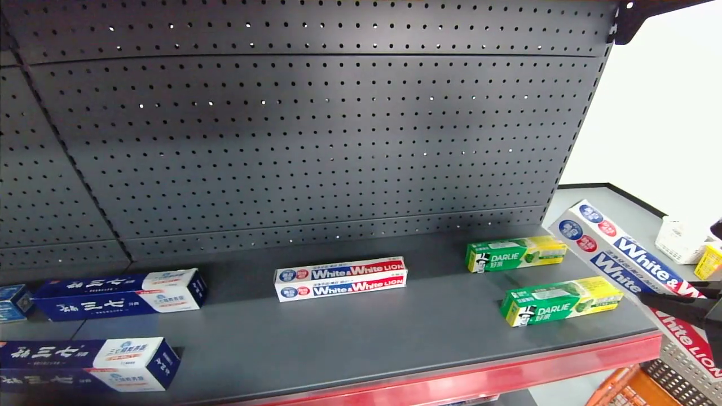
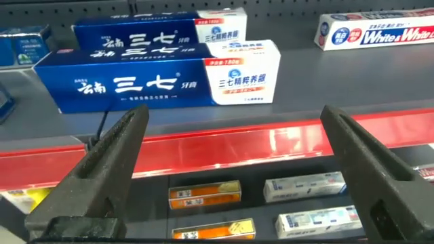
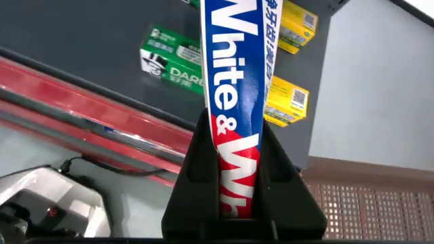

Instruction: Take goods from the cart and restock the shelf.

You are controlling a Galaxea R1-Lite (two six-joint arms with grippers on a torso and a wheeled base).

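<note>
The right gripper point(image 3: 236, 129) has its black, wedge-shaped fingers point(image 3: 193, 176) clamped flat on the two broad faces of a long white, blue and red cardboard toothpaste carton point(image 1: 620, 254); the carton slants in the air at the right end of the shelf and rests on nothing.

The left gripper point(image 2: 237, 135) hangs low before the shelf's front edge with its matt black, tapering fingers point(image 2: 115, 156) spread wide and nothing between them.

By my reading the task is partway through: one carton is lifted and waits to be set down; the dark grey sheet-metal shelf deck point(image 1: 338, 338) has wide bare stretches, so more goods could follow. On the deck lie a matching white, blue and red carton point(image 1: 340, 278) near the middle, two green and yellow cartons point(image 1: 516, 254) point(image 1: 561, 300) towards the right, and two dark blue and white cartons point(image 1: 118, 293) point(image 1: 90, 363) on the left; all lie flat and apart from one another.

The cartons are slim rectangular boxes of glossy printed card, light and easy to dent under a hard pinch; the deck is smooth and matt, edged in front with a glossy red strip point(image 1: 507, 369); behind it stands a dark perforated metal back panel point(image 1: 310, 141). At lower right shows grey mesh point(image 1: 682, 375), probably the cart's.
</note>
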